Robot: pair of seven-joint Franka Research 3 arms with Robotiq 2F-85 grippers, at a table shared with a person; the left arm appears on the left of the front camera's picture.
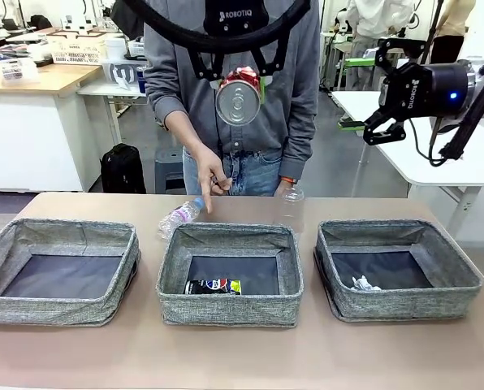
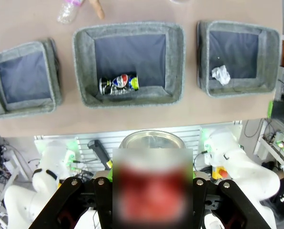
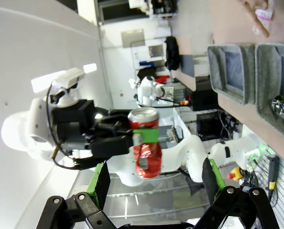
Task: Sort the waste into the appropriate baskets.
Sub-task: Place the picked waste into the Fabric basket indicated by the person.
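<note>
My left gripper (image 1: 239,84) hangs high over the middle basket (image 1: 230,306), shut on a crushed red can (image 1: 238,99); in the left wrist view the can (image 2: 151,188) sits blurred between the fingers. A flattened dark printed can (image 1: 212,286) lies in that basket. The right basket (image 1: 404,302) holds a crumpled white paper wad (image 1: 362,283). The left basket (image 1: 55,309) has nothing in it. A clear bottle (image 1: 179,215) and a clear cup (image 1: 291,205) lie behind the baskets, and the person's hand (image 1: 209,180) reaches down by the bottle. My right gripper (image 1: 368,128) is open, high at the right.
The person stands at the far side of the table, close to the middle basket. Bare tabletop (image 1: 242,357) runs in front of the baskets. A white side table (image 1: 421,154) stands beyond the right arm.
</note>
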